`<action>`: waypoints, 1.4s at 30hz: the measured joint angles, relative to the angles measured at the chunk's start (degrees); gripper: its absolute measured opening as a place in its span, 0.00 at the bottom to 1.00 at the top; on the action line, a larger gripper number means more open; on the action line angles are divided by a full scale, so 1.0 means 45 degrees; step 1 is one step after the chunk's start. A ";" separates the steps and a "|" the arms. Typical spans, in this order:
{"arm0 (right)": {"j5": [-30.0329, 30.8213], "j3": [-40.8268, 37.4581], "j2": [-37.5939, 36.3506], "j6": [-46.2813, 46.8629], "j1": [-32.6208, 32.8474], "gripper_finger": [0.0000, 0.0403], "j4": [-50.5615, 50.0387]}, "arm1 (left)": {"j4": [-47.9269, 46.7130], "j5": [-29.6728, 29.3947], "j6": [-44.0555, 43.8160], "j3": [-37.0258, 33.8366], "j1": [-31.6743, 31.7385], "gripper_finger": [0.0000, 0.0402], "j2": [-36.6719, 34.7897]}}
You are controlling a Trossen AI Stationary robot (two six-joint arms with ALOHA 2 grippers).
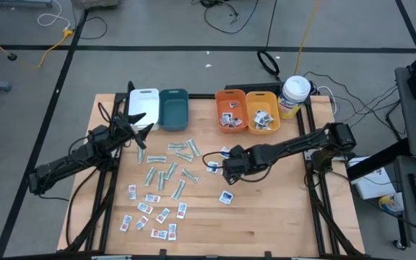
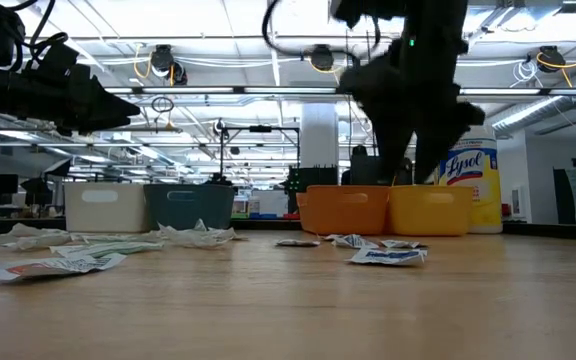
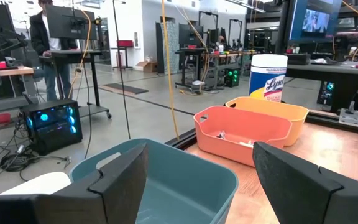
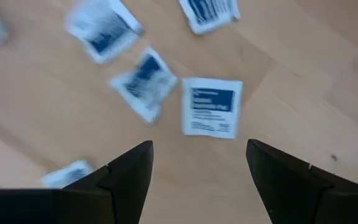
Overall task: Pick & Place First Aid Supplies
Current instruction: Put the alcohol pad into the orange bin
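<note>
Across the middle of the high view lies a pale wooden table on a grey floor crossed by dark lines and loose cables. Along the table's upper edge stand a white bin, a teal bin, an orange bin, a yellow bin and a white canister with a yellow label. In the low view, a workshop with ceiling lights stretches behind the bins.

The first aid supplies are scattered left of centre: green strips above, red-printed packets at lower left, and blue-printed packets near the centre; a few more lie in the orange and yellow bins.

The left gripper hovers just below the white bin, fingers spread wide and empty, pointing toward the teal bin. The right gripper reaches in from the right and points down above the blue-printed packets, fingers apart, holding nothing; one packet lies just beyond them.
</note>
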 joint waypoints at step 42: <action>-0.2431 -0.0315 0.0988 -0.7006 -0.1602 0.01 0.0807 | -0.0005 0.0003 0.0005 0.0005 0.0003 0.74 0.0083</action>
